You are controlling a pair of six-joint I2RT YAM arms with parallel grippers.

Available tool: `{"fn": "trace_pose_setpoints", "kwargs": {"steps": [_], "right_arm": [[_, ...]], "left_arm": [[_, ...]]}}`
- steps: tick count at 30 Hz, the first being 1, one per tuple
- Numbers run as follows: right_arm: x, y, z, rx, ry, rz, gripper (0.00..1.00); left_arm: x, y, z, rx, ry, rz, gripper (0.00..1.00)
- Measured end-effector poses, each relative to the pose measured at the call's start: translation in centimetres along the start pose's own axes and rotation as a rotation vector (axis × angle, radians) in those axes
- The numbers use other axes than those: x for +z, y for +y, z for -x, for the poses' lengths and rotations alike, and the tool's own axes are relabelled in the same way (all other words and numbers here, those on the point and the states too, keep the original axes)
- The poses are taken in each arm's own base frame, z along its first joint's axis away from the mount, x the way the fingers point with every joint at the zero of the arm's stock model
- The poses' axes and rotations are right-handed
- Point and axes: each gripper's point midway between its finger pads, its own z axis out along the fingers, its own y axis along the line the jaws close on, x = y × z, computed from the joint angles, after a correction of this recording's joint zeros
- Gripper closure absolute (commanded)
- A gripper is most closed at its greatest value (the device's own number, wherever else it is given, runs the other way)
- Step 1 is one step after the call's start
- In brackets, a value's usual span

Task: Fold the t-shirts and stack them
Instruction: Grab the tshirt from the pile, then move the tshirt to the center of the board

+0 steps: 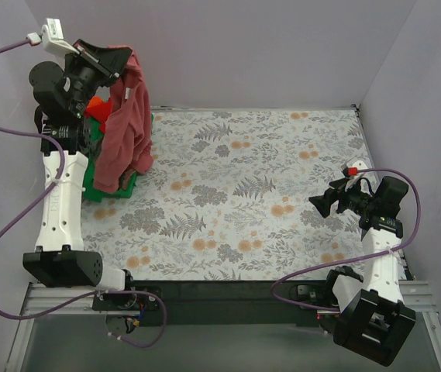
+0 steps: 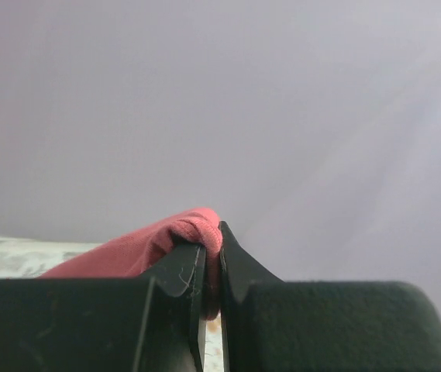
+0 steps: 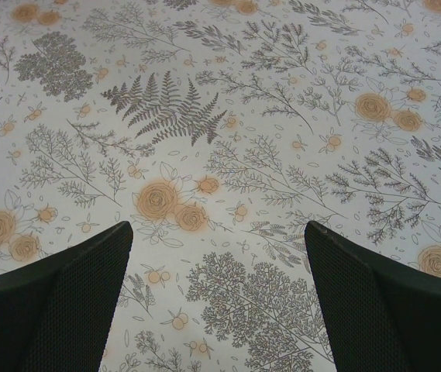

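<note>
While the left gripper (image 1: pixel 118 59) is clamping a narrow fold of the salmon-pink t-shirt (image 1: pixel 123 132) high over the far left corner of the table (image 1: pixel 282 155), the garment is hanging bunched. Its lower end is reaching down onto the pile of red and orange t-shirts (image 1: pixel 98 108) in the green basket.

Risk noted: the gripper is pinching only a thin edge of cloth, so the shirt is liable to slip free under its own weight. The trailing end may also drag a pile shirt along if carried sideways.

A green basket is partly showing. The pile is apparently sitting in the basket, though the arm is hiding part of it.

Further right, the right gripper (image 1: pixel 318 203) is hovering over the floral cover (image 3: pixel 228 93), jaws apart, holding nothing.
</note>
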Motion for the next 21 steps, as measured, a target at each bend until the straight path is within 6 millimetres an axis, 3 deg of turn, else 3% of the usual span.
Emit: {"fn": "trace_pose_setpoints", "kwargs": {"steps": [3, 7, 13, 21], "right_arm": [[0.0, 0.0, 0.0, 0.001, 0.001, 0.000, 0.02], [0.1, -0.1, -0.2, 0.009, 0.005, 0.002, 0.02], [0.1, -0.1, -0.2, 0.009, 0.006, 0.002, 0.02], [0.1, -0.1, -0.2, 0.010, 0.007, 0.004, 0.02]], "left_arm": [[1.8, -3.0, 0.1, -0.033, 0.030, -0.123, 1.00], [3.4, -7.3, -2.4, -0.069, 0.109, -0.259, 1.00], [2.8, -12.6, -5.6, -0.098, 0.202, -0.403, 1.00], [2.3, -18.2, -6.7, -0.110, 0.231, -0.551, 1.00]]}}
